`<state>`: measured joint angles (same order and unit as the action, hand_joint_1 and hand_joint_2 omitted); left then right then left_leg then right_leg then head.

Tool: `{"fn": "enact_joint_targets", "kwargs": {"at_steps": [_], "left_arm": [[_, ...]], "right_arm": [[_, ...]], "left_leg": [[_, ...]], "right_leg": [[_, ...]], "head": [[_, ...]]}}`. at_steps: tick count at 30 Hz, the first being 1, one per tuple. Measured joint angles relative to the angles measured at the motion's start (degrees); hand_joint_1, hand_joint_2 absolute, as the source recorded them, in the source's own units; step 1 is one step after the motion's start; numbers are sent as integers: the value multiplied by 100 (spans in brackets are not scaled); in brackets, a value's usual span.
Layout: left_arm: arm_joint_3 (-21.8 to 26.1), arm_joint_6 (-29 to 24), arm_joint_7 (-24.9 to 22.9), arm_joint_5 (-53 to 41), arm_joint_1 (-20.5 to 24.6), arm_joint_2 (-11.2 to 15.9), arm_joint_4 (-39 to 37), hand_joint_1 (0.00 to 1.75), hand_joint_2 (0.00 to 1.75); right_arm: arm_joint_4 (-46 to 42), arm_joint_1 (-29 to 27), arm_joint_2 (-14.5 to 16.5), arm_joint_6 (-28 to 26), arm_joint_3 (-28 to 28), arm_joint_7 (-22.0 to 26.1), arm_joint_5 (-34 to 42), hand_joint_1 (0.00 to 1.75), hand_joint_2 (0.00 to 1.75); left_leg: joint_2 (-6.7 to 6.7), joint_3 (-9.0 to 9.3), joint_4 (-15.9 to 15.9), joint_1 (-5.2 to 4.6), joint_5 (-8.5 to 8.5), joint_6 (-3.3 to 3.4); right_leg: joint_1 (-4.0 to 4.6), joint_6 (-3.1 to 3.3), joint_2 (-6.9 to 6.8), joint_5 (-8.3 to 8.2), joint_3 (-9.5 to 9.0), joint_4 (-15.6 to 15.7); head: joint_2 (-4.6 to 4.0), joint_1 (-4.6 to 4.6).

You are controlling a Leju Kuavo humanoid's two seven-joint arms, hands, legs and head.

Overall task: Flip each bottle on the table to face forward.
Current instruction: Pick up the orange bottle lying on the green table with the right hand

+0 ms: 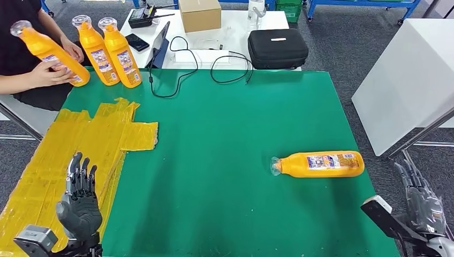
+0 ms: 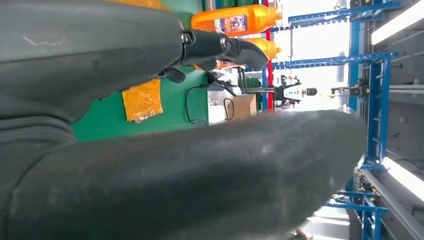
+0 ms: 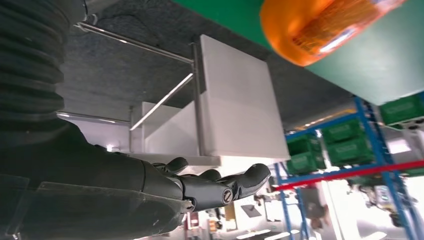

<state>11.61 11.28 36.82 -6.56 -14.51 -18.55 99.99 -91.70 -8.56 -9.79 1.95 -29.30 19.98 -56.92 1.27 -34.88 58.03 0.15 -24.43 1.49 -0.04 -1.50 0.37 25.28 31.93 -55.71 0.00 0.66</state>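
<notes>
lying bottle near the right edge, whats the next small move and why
Probably bring the right hand in over the table toward the lying bottle. The bottle lies on its side on the green table, untouched. That hand is off the table's right edge, fingers apart and holding nothing, and is nearer than the left hand.

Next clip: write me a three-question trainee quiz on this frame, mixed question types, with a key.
1. True or false: the bottle near the right hand lies on its side on the green table.
2. How many bottles stand upright at the table's far left corner? A) one B) two C) four
3. Fill in: the person's hands hold a tilted ____.

Key:
1. True.
2. B: two upright bottles.
3. Bottle. The left hand holds nothing, over yellow tape.
</notes>
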Motion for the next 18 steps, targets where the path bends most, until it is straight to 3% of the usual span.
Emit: {"fn": "enact_joint_targets", "kwargs": {"at_steps": [11, 18], "left_arm": [[-92, -15, -8, 58, 44, 62, -92, 0, 0], [-174, -29, -64, 78, 96, 99, -131, 0, 0]], "right_arm": [[697, 308, -220, -78, 143, -197, -49, 0, 175], [1137, 609, -236, -361, 857, -546, -187, 0, 175]], "left_leg": [[-1, -5, -3, 2, 0, -1], [-2, -3, -3, 1, 4, 3]], "right_leg": [[2, 1, 0, 3, 2, -1], [2, 1, 0, 1, 1, -1]], "head": [[0, 0], [0, -1]]}}
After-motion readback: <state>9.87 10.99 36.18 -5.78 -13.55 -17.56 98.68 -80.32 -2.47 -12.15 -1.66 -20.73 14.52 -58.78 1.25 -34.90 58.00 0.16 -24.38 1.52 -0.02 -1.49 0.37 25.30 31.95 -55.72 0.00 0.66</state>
